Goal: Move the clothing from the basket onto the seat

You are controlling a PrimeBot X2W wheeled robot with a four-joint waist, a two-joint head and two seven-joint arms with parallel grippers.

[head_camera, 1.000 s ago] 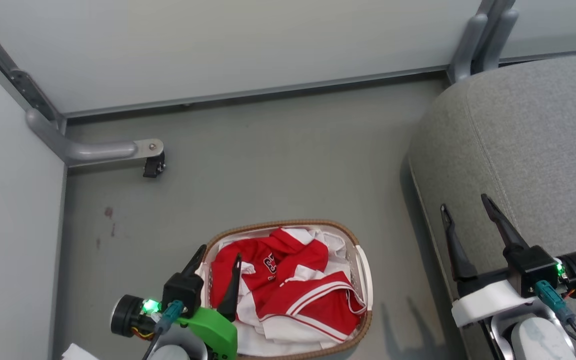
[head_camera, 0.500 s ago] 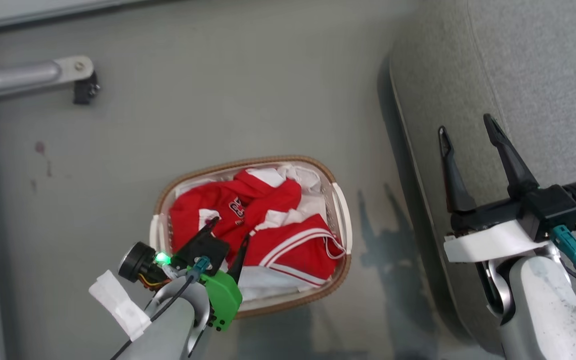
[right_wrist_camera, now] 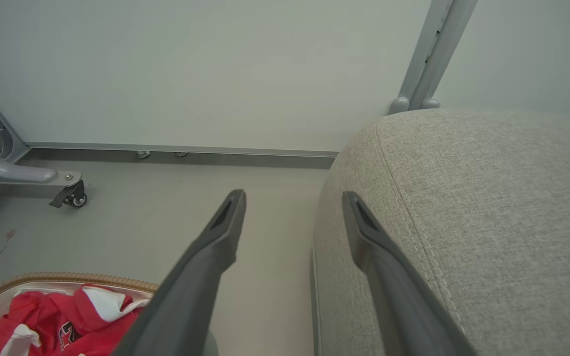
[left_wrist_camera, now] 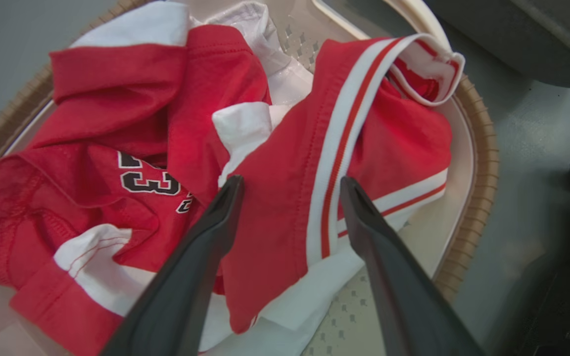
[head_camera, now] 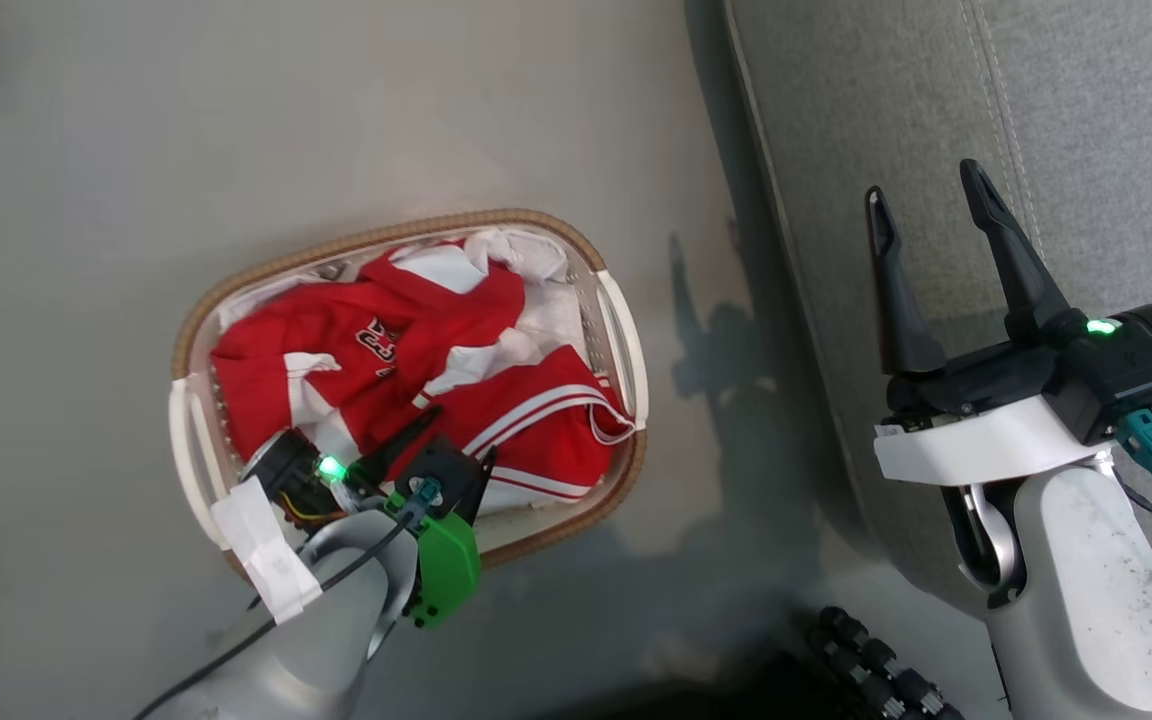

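While basket (head_camera: 356, 240) sat on grey floor (head_camera: 136, 150) beside seat (head_camera: 1086, 100), clothing (head_camera: 416, 370) inside, my L end effector (left_wrist_camera: 291, 182) & R end effector (head_camera: 923, 185) gaped wide, empty; my L arm hid basket's near rim.

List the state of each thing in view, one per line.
clothing: crumpled, not gripped
basket: upright, holding the clothing
seat: no garment on it yet
left end effector: open, poised over the clothing
right end effector: open, near the seat's edge
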